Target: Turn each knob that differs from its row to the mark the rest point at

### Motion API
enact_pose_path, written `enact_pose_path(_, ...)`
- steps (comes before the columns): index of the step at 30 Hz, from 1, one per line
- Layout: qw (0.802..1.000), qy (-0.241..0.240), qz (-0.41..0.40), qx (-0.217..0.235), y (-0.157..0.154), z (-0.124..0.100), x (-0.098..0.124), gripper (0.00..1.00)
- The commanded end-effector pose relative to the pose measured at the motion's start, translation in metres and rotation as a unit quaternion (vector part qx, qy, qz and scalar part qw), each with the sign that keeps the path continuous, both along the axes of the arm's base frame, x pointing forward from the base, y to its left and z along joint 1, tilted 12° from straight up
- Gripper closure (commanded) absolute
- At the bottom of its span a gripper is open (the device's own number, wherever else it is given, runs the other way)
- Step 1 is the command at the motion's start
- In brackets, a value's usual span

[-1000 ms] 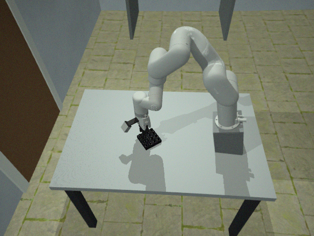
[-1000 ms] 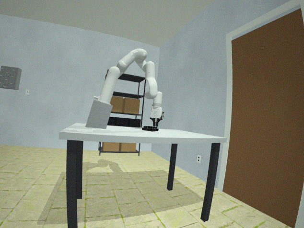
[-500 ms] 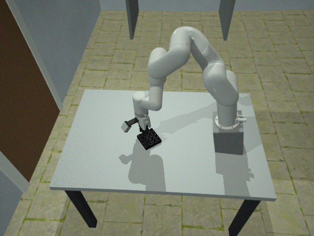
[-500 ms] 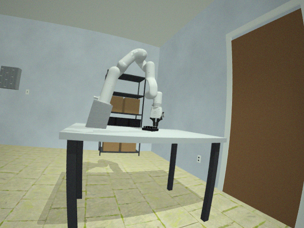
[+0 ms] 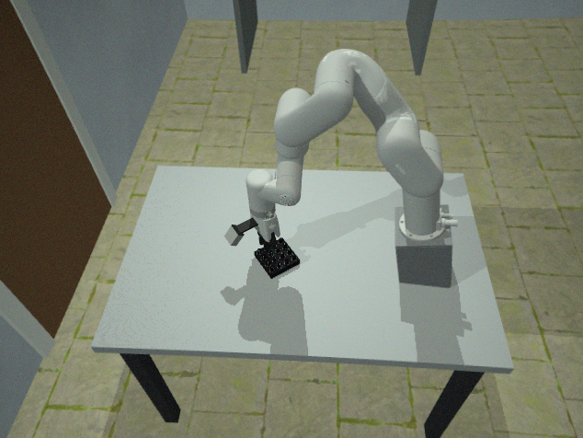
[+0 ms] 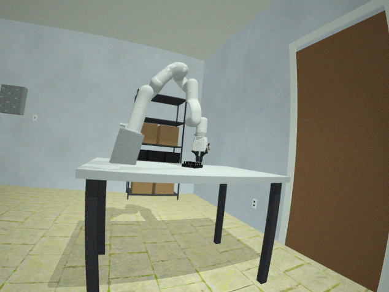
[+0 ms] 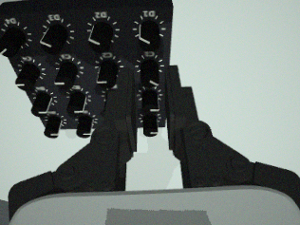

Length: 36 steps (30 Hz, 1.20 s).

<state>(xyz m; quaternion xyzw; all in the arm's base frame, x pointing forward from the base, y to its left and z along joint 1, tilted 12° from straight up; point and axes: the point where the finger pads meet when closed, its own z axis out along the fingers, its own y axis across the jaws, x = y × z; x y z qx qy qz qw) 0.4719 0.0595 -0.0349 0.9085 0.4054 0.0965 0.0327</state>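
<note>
The black knob box (image 5: pixel 282 263) (image 6: pixel 189 164) (image 7: pixel 126 3) stands on the grey table (image 5: pixel 188 282) (image 6: pixel 157 174), left of its middle. In the wrist view it shows four rows of four black knobs with white lines. My gripper (image 5: pixel 267 242) (image 6: pixel 198 160) (image 7: pixel 150 84) hangs straight down over the box's corner nearest the arm's wrist. Its two dark fingers stand partly apart on either side of the right-hand column's near knobs (image 7: pixel 149 120), with a gap showing on both sides. I cannot read all the knob names here.
The arm's grey base block (image 5: pixel 423 259) (image 6: pixel 125 147) stands on the table's right side in the top view. The wrist camera housing (image 5: pixel 232 234) juts out left of the gripper. A shelf with cardboard boxes (image 6: pixel 160 133) stands behind the table.
</note>
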Motion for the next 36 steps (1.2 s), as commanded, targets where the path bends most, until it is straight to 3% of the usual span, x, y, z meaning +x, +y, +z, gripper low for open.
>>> enact_pose_path(1, 1.0, -0.002, 0.0, 0.0, 0.0, 0.001, 0.001, 0.81)
enact_pose_path(36, 1.0, -0.002, 0.0, 0.0, 0.0, -0.01, 0.004, 0.81)
